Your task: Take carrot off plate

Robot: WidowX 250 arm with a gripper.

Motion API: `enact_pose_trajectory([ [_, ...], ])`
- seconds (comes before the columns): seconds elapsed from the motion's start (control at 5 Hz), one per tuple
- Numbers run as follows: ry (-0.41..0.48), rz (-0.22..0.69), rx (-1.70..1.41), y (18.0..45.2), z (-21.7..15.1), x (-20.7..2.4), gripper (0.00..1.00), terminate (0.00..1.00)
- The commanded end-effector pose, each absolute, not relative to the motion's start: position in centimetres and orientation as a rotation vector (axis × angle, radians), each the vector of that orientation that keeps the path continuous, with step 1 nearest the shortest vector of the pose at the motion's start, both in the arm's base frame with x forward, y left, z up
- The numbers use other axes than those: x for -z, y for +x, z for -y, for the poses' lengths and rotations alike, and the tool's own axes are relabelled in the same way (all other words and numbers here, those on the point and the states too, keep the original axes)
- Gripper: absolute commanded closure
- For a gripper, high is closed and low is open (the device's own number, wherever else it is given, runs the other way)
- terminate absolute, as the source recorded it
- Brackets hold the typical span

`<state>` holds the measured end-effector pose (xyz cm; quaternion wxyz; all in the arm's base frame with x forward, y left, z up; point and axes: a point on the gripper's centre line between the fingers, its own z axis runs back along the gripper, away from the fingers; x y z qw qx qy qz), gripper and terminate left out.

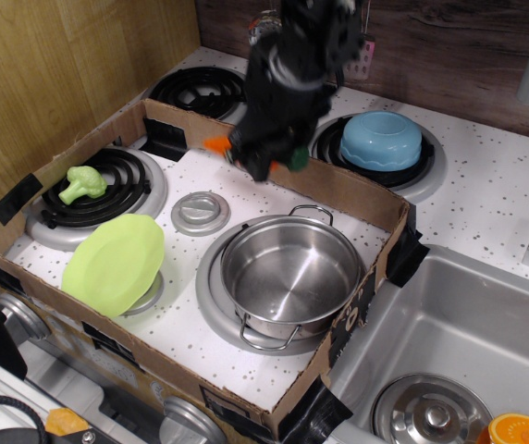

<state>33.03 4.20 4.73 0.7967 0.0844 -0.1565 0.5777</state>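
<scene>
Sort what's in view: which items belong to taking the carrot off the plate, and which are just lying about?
Part of the job: carrot, held in the gripper; plate, bare.

Lying about: broccoli, steel pot, blue bowl, cardboard box, pot lid in the sink, orange slice.
</scene>
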Motion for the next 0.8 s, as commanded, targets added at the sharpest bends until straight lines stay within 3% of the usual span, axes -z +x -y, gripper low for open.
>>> enact_pose_trajectory([
  [0.0, 0.088, 0.325, -1.296, 35.4, -0.7, -3.7, 1.0, 0.0],
  [0.2, 0.095, 0.324, -1.299, 36.0, 0.5, -3.9, 1.0, 0.0],
  [0.4, 0.083, 0.349, -1.284, 36.4, 0.5, -3.9, 0.0, 0.0],
  [0.6, 0.071, 0.322, -1.248, 36.3, -0.1, -4.1, 0.0, 1.0],
])
